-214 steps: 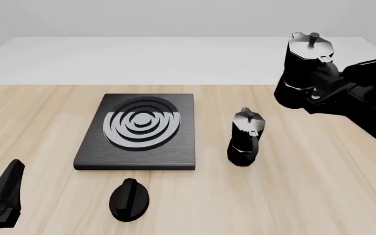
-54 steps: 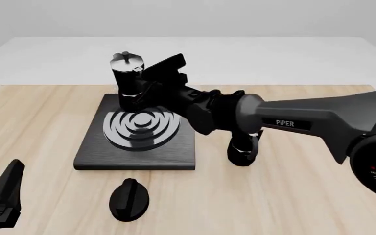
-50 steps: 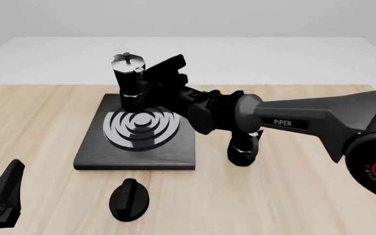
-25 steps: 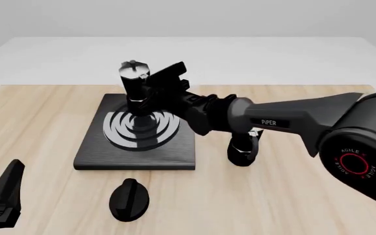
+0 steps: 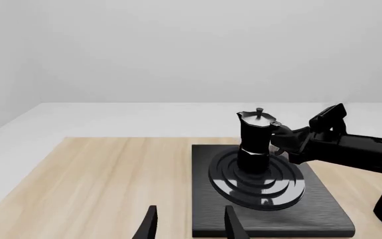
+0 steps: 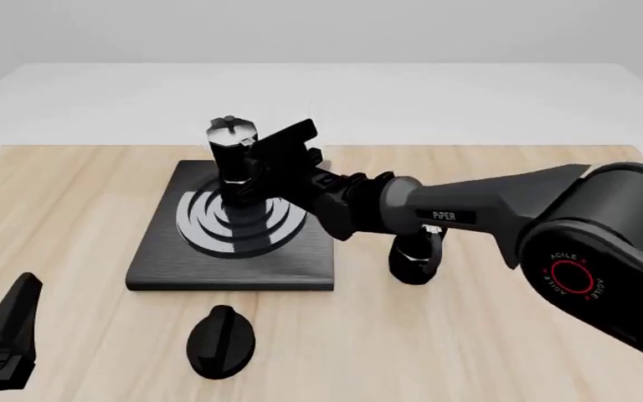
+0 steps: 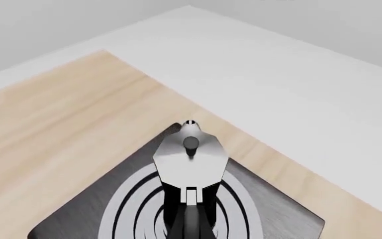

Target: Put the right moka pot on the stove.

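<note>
Since half a second ago you have brought the right moka pot (image 6: pixel 232 161) lower, and in the front view its base now meets the rings of the stove (image 6: pixel 150 266). Your right gripper (image 6: pixel 264 165) is clamped on the pot's handle side; the other moka pot (image 6: pixel 415 259) stands on the wood beyond the slab's right edge, half hidden by your arm, and a black knob (image 6: pixel 221 340) lies in front. Your left gripper (image 6: pixel 2 339) rests idle at the near left corner.

From the left wrist view, the pot (image 5: pixel 256 140) stands upright near the middle of the rings, and that gripper's own fingers (image 5: pixel 234 227) are spread with nothing between them.

From the right wrist view you see the silver lid (image 7: pixel 189 157) straight ahead, the fingers hidden.

Judge the pot rigid, top-heavy and slick on its facets: the handle is your surest hold, so let go gently.
</note>
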You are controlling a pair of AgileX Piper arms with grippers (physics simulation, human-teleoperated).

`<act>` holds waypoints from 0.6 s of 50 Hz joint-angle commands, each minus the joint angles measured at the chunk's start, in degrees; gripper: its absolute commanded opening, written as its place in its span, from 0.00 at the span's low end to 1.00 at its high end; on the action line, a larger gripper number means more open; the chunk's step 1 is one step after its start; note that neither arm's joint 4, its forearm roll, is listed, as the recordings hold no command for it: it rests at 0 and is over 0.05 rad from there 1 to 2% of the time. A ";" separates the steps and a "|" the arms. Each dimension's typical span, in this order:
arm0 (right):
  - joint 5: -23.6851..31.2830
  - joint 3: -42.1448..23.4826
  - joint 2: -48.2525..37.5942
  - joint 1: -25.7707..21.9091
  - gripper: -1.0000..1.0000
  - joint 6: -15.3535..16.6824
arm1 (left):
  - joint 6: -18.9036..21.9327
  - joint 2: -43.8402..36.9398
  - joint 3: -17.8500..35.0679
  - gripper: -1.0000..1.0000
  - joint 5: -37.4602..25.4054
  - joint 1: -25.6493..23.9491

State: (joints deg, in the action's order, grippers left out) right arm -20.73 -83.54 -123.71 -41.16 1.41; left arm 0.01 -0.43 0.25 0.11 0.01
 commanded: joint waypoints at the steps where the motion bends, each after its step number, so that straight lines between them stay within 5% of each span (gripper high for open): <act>1: -1.78 -0.43 0.08 0.20 0.00 -0.79 | 0.00 0.01 0.00 1.00 0.00 0.02; 24: -3.92 3.08 1.36 0.64 0.00 -1.31 | 0.00 0.01 0.00 1.00 0.00 0.00; 25: -4.03 3.32 1.64 0.73 1.00 -1.27 | 0.01 0.01 0.00 1.00 0.00 -0.01; 30: -4.21 3.58 1.75 1.16 1.00 -0.84 | 0.02 -0.01 0.00 1.00 0.00 -0.03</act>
State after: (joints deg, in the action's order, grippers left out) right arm -24.34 -80.89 -122.80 -40.57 0.30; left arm 0.01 -0.43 0.25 0.11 0.00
